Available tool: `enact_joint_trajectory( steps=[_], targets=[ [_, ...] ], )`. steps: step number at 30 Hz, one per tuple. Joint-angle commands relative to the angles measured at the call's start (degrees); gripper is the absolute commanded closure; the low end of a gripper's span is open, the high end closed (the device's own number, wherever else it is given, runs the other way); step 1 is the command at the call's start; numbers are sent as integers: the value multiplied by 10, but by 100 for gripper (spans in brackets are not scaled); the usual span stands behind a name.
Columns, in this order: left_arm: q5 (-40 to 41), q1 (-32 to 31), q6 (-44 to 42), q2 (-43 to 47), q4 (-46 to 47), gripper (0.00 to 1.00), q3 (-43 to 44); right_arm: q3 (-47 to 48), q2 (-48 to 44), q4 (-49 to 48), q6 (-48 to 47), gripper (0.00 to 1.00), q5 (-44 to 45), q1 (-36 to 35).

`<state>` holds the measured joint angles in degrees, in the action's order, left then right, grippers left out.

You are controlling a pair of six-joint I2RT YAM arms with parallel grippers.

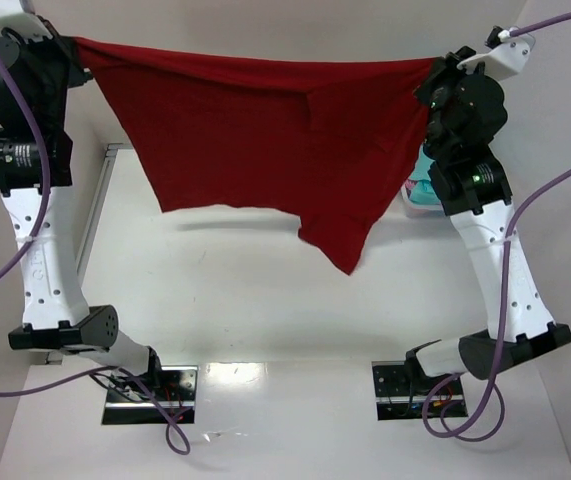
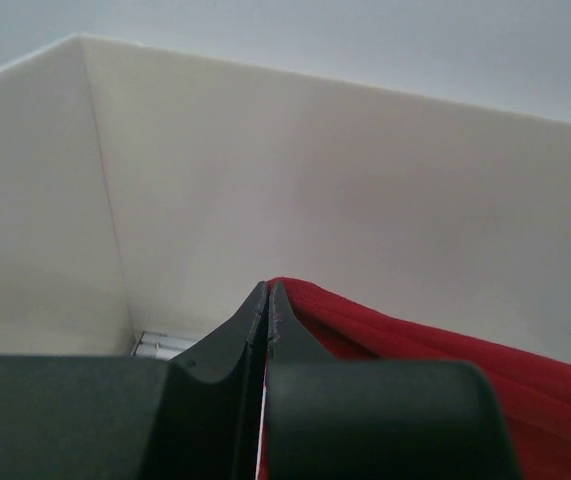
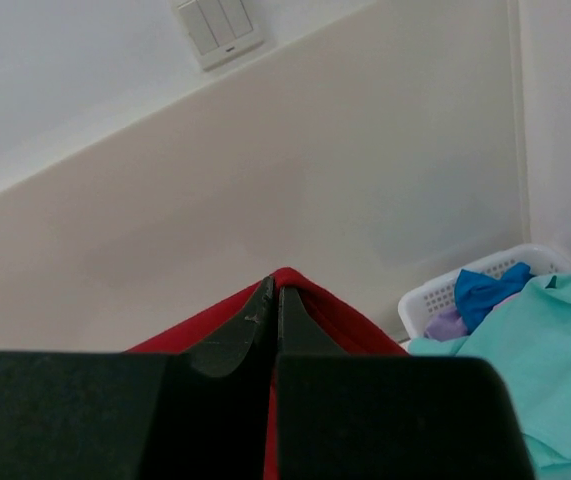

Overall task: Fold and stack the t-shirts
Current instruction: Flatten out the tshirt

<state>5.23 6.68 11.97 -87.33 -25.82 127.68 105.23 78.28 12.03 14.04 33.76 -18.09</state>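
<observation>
A large dark red t-shirt (image 1: 255, 130) hangs stretched in the air above the table between my two arms. My left gripper (image 1: 77, 48) is shut on its left top corner; the red cloth (image 2: 425, 360) shows past the shut fingers (image 2: 268, 300). My right gripper (image 1: 435, 72) is shut on its right top corner; the red cloth (image 3: 335, 315) wraps the fingertips (image 3: 274, 295). The shirt's lower edge hangs free, with a point low at the right (image 1: 348, 262). A teal shirt (image 3: 535, 350) and a blue one (image 3: 485, 290) lie in the basket. A bit of a pink shirt shows between them.
A pale slotted laundry basket (image 3: 435, 295) stands at the right, behind my right arm, and also shows in the top view (image 1: 417, 205). The white table (image 1: 265, 320) lies below the shirt. A wall with a light switch (image 3: 220, 30) is beyond.
</observation>
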Motion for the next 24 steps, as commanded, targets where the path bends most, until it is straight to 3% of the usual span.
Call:
enact_joint_trajectory(
  steps=[1,4,9,16,24],
  targets=[
    [1,5,-15,-3,15,100,55,45,-5,-54,-25,100,29,2],
    [1,5,-15,-3,9,100,60,20,-35,-54,-25,100,34,2],
    [-10,5,-15,58,16,100,-14,-52,-116,-47,-20,100,34,2],
    [-15,5,-10,209,8,100,-125,-143,-252,-10,8,100,-29,2],
    [-3,5,-5,327,-48,100,-154,-133,-345,80,32,100,-99,2]
  ],
)
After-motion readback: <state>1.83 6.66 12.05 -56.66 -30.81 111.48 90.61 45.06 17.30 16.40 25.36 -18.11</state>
